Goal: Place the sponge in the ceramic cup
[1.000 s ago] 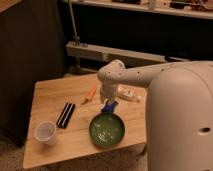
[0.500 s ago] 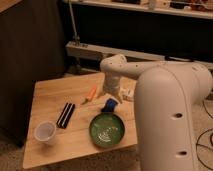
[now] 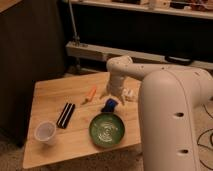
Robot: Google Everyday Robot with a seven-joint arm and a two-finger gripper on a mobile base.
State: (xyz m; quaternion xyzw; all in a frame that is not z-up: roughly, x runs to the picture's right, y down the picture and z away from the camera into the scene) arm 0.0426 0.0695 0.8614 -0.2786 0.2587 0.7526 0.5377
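Nearest, the arm's thick white link (image 3: 170, 120) is filling the right of the view, having swung leftward over the last second. At the near left of the counter (image 3: 50, 97), the ceramic cup (image 3: 46, 132) is standing upright, well apart from the sponge (image 3: 109, 105), which is lying just beyond the far rim of the green bowl (image 3: 107, 130). The tool (image 3: 113, 95) is keeping its place directly above the sponge, fingers standing apart and gripping nothing. I am judging that a grasp on the sponge is being lined up, since the sponge is lying outside the cup. Farther back, the arm is bending down steeply from its elbow toward the counter.
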